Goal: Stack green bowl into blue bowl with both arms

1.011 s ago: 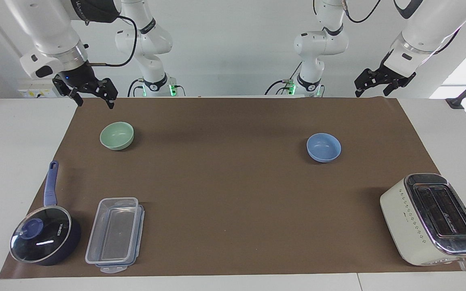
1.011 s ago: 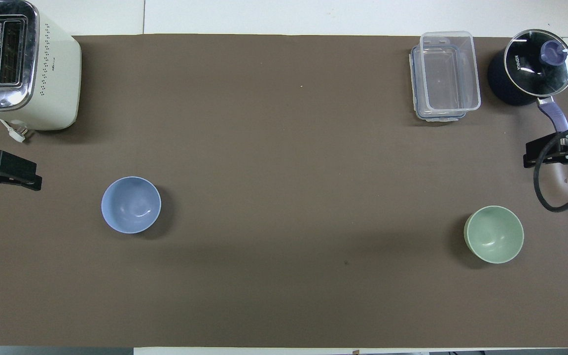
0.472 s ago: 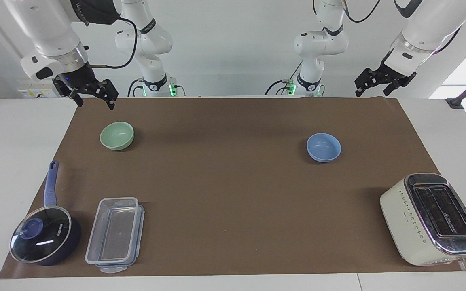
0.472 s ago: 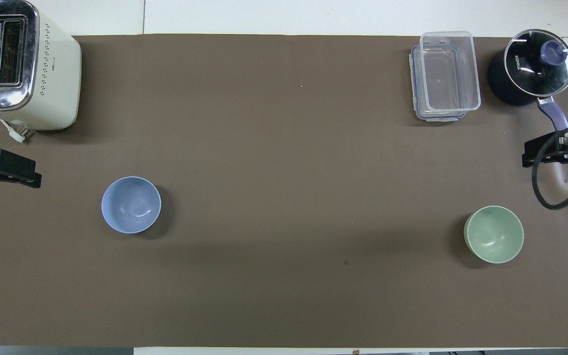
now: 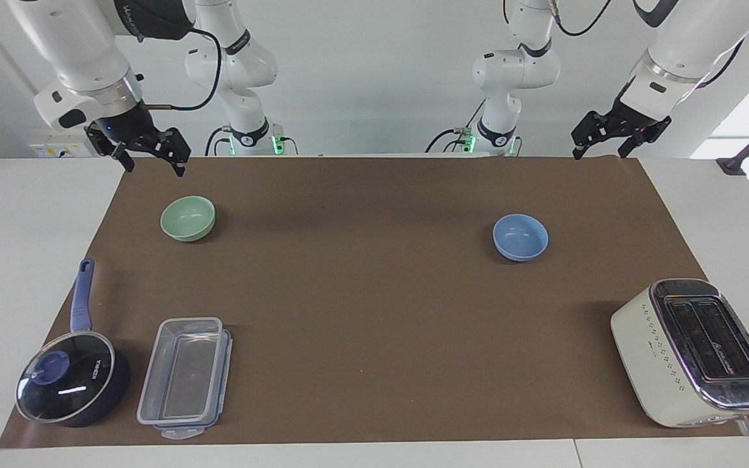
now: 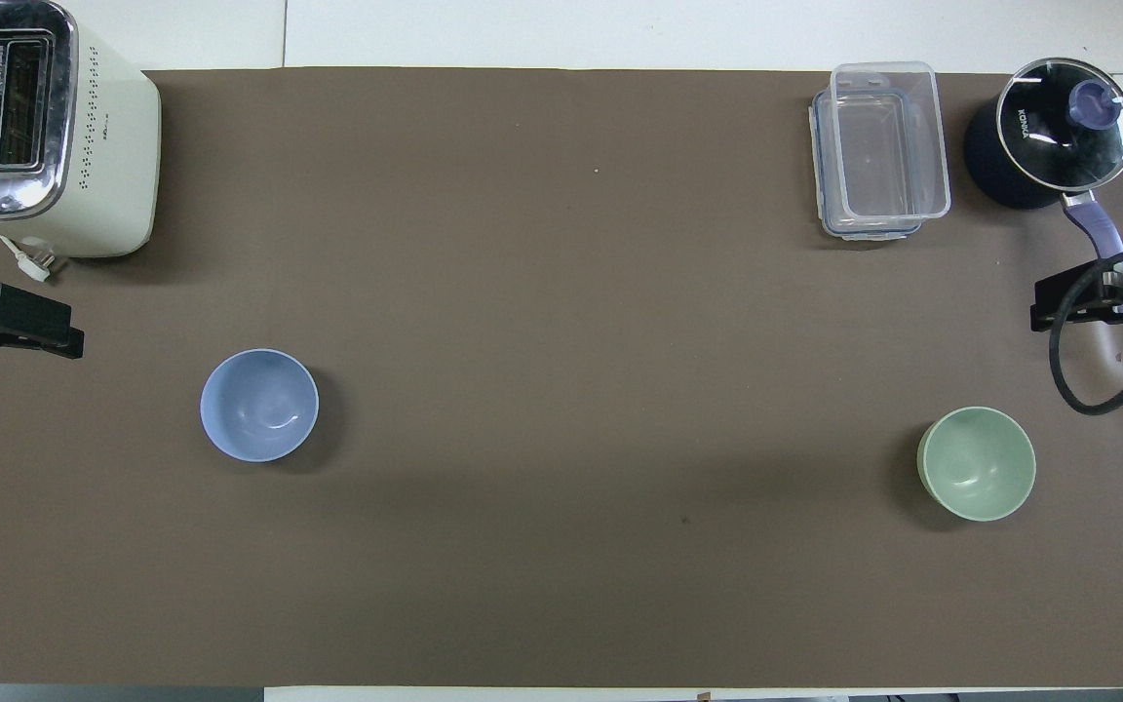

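The green bowl [image 5: 187, 218] sits upright on the brown mat toward the right arm's end; it also shows in the overhead view [image 6: 977, 463]. The blue bowl [image 5: 520, 237] sits upright toward the left arm's end, and in the overhead view [image 6: 258, 405] it is empty. My right gripper [image 5: 153, 166] hangs open and empty in the air over the mat's edge, apart from the green bowl; it shows in the overhead view [image 6: 1098, 297] too. My left gripper [image 5: 599, 153] hangs open and empty over the mat's other end, apart from the blue bowl, and also shows in the overhead view [image 6: 6, 327].
A dark blue glass-lidded saucepan [image 5: 72, 377] and a clear plastic container [image 5: 183, 377] stand farther from the robots than the green bowl. A cream toaster [image 5: 693, 351] stands farther than the blue bowl. Two upright white arms [image 5: 244, 71] stand by the table's robot end.
Both grippers have stayed up in the air; the left one has shifted slightly toward the toaster. The bowls have not moved.
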`<state>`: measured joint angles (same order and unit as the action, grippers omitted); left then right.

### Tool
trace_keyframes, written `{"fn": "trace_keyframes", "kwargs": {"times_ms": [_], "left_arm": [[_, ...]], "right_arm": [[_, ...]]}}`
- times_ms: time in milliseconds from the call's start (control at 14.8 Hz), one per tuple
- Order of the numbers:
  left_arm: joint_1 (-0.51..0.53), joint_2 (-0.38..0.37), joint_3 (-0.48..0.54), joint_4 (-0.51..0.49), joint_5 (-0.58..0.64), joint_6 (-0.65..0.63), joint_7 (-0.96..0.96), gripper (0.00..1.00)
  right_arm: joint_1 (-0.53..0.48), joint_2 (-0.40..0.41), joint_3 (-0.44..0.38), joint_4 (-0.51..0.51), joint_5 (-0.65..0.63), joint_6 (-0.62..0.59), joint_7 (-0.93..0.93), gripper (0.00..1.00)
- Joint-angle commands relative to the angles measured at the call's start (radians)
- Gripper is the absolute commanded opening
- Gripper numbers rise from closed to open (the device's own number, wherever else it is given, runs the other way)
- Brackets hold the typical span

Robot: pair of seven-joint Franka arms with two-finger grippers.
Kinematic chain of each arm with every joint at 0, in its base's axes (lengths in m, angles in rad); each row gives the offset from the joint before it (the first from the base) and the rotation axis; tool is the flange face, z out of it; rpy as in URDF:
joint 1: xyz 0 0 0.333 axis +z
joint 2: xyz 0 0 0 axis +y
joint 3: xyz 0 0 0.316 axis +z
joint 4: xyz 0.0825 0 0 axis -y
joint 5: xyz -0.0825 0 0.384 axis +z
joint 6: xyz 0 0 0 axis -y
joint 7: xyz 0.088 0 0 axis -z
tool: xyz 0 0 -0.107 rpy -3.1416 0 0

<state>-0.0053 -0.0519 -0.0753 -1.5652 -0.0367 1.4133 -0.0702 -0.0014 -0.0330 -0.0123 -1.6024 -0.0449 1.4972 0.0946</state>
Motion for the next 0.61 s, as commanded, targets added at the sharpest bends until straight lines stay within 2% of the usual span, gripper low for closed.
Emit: {"fn": "trace_keyframes", "kwargs": {"times_ms": [0, 270, 539], "left_arm": [[0.007, -0.026, 0.008, -0.111, -0.017, 0.09, 0.003, 1.0], [0.019, -0.029, 0.012, -0.388, -0.015, 0.365, 0.082, 1.0], [0.039, 0.01, 0.012, -0.562, -0.014, 0.579, 0.187, 1.0]], "right_arm": [[0.001, -0.004, -0.002, -0.007, 0.017, -0.009, 0.005, 1.0], [0.001, -0.005, -0.002, -0.011, 0.017, -0.011, 0.002, 1.0], [-0.008, -0.019, -0.002, -0.046, 0.019, 0.0, -0.001, 1.0]]}}
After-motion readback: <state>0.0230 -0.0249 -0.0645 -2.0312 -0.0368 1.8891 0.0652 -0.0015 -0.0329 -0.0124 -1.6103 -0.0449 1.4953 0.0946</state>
